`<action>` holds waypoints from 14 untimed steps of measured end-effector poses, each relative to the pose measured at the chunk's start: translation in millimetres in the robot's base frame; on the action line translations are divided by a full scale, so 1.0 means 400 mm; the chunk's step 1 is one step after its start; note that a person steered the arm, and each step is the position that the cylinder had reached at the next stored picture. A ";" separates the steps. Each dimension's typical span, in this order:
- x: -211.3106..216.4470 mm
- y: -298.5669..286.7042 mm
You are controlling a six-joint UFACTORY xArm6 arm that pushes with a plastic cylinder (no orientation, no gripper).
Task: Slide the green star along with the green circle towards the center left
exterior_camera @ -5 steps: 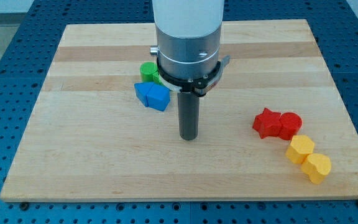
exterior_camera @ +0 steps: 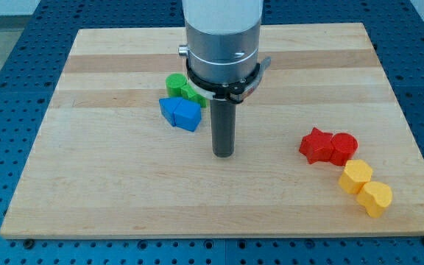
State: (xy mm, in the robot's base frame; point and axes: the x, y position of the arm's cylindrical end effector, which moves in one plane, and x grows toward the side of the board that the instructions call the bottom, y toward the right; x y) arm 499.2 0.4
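The green circle (exterior_camera: pixel 174 83) sits just left of the board's middle. The green star (exterior_camera: pixel 193 94) touches it on the right and is partly hidden by my arm's grey body. My tip (exterior_camera: pixel 223 154) rests on the wood below and to the right of both green blocks, a short gap away, touching no block. Two blue blocks (exterior_camera: pixel 180 113) lie joined just below the green ones, to the left of my rod.
At the view's lower right sit a red star (exterior_camera: pixel 315 144) touching a red circle (exterior_camera: pixel 344 147), and below them a yellow hexagon (exterior_camera: pixel 356 177) touching a yellow heart (exterior_camera: pixel 375 198). The wooden board (exterior_camera: pixel 87 177) ends in blue pegboard all round.
My arm and tip have shifted slightly toward the view's top. More of the green star now shows beside the arm. The blocks have not moved.
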 end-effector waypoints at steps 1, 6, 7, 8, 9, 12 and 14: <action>-0.044 0.003; -0.309 -0.029; -0.309 -0.066; -0.309 -0.122; -0.309 -0.133; -0.342 -0.230; -0.287 -0.098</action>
State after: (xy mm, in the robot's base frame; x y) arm 384.4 -39.0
